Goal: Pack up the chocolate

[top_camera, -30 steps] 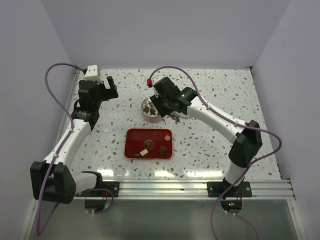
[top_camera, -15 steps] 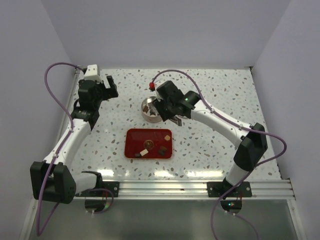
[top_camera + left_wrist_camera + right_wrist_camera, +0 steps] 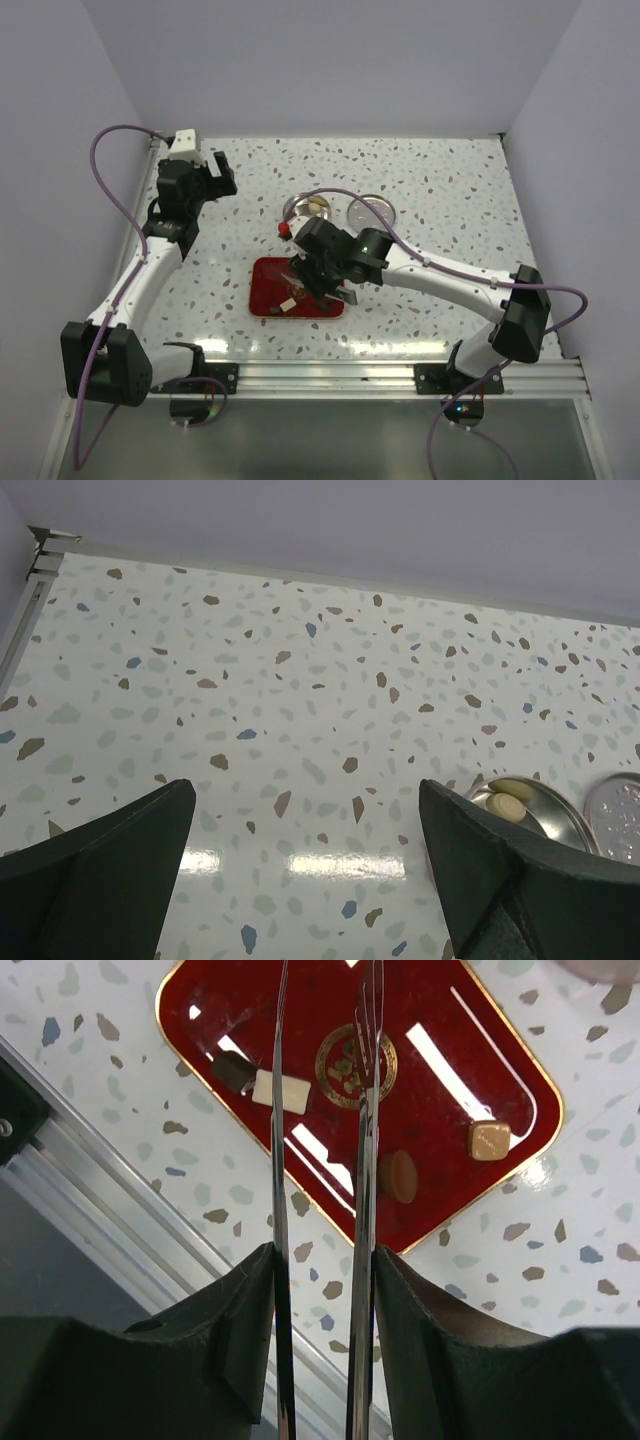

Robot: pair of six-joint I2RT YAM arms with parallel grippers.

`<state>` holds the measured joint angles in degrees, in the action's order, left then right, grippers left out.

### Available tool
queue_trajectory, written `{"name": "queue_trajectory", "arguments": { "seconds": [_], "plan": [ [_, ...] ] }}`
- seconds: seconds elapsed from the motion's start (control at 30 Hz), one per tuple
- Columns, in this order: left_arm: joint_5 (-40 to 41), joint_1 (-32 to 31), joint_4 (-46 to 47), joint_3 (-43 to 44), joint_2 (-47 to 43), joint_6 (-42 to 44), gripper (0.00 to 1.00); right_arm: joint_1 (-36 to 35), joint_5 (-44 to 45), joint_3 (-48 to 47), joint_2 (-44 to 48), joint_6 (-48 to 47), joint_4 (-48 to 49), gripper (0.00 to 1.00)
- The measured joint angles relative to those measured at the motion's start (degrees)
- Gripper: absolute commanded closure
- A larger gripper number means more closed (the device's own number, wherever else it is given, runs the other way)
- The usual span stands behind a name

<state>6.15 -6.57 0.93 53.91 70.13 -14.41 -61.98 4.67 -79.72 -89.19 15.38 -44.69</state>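
left end effector [image 3: 305,865] is spread wide, empty, near speckled bench [image 3: 250,630] far edge | right end effector [image 3: 322,1260] is clamped on long metal tweezers [image 3: 365,1110] over flat red rectangular tray [image 3: 470,1070]

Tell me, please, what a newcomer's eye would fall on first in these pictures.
The right gripper holds long tweezers over a red tray at the front centre, where a few chocolates lie. Behind it stands an open round tin with pale pieces inside, while the left gripper hangs open at the back left.
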Motion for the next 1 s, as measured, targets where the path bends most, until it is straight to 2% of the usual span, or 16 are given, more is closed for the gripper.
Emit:
{"name": "queue_trajectory", "arguments": {
  "seconds": [0.33,1.0],
  "plan": [
    [0.0,0.0,0.0,0.0,0.0,0.0,0.0,-4.42,0.39,1.49,0.0,3.61,-2.51,0.54],
    [-0.02,-0.37,0.0,0.0,0.0,0.0,0.0,-7.69,1.77,3.26,0.02,6.34,-5.88,0.52]
  ]
}}
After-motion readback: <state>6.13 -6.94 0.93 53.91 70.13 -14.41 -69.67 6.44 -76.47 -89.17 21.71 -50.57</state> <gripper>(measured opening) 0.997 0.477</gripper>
